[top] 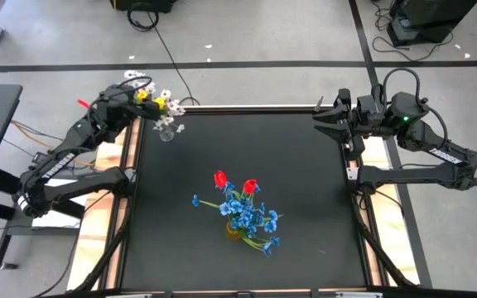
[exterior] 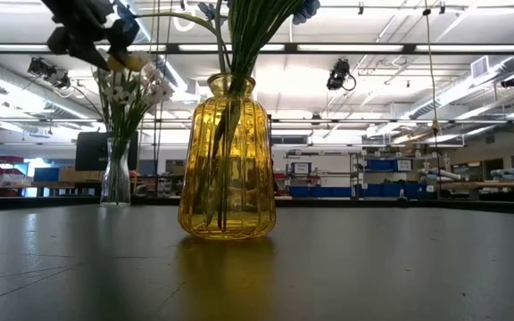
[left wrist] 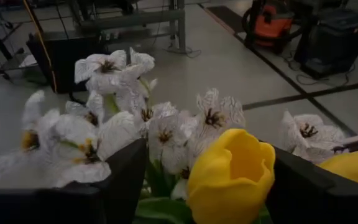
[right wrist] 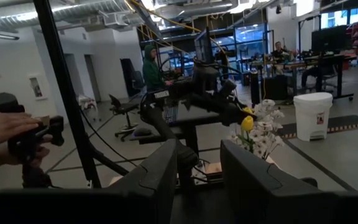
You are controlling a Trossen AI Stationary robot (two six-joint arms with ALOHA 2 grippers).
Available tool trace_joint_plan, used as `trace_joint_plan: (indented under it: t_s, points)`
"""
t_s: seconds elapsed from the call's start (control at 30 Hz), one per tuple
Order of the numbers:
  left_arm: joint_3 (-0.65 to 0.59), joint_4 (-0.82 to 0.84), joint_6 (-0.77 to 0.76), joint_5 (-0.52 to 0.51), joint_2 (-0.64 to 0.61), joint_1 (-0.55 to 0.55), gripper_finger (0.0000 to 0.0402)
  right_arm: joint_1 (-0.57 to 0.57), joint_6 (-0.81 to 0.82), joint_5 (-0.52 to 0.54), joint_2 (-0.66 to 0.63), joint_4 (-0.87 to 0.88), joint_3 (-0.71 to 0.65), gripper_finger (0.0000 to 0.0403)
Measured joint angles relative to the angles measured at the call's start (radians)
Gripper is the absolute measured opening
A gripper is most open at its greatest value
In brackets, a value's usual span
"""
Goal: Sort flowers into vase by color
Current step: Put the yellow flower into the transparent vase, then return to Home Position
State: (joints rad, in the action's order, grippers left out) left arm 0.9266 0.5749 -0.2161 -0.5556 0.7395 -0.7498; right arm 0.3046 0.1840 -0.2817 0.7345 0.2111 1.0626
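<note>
Left gripper (left wrist: 197, 186) wide around glossy yellow tulip (left wrist: 232, 177); right gripper (right wrist: 197, 180) narrow, empty; ribbed amber glass vase (exterior: 227, 160).

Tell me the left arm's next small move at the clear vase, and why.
Probably ease the left tool further in among the blooms, to close on a yellow tulip. Its fingers stand apart around a yellow tulip that sits among the white flowers in the clear vase, so it looks not yet grasped.
</note>
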Motion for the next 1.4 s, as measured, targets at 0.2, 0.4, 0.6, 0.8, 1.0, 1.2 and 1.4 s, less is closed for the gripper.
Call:
trace_joint_plan:
  t_s: [0.2, 0.4, 0.6, 0.8, 1.0, 1.2, 1.4]
  points:
    - [0.074, 0.082, -0.001, 0.042, 0.0, 0.012, 0.0286, 0.0, 0.0, 0.0, 0.0, 0.0, 0.0, 0.0133]
    - [0.214, 0.117, 0.0, 0.126, -0.003, 0.051, 0.0286, 0.0, 0.0, 0.0, 0.0, 0.0, 0.0, 0.0133]
    - [0.273, 0.078, 0.019, 0.371, 0.0, 0.096, 0.0286, 0.0, 0.0, 0.0, 0.0, 0.0, 0.0, 0.0133]
    - [0.272, 0.003, -0.033, 0.502, 0.009, 0.165, 0.0286, 0.0, 0.0, 0.0, 0.0, 0.0, 0.0, 0.0133]
    - [0.272, -0.108, -0.004, 0.614, 0.053, 0.249, 0.028, 0.0, 0.0, 0.0, 0.0, 0.0, 0.0, 0.0133]
    - [0.27, -0.159, 0.037, 0.648, 0.109, 0.325, 0.0235, 0.0, 0.0, 0.0, 0.0, 0.0, 0.0, 0.0133]
    - [0.271, -0.212, 0.037, 0.619, 0.119, 0.338, 0.0182, 0.0, 0.0, 0.0, 0.0, 0.0, 0.0, 0.0133]
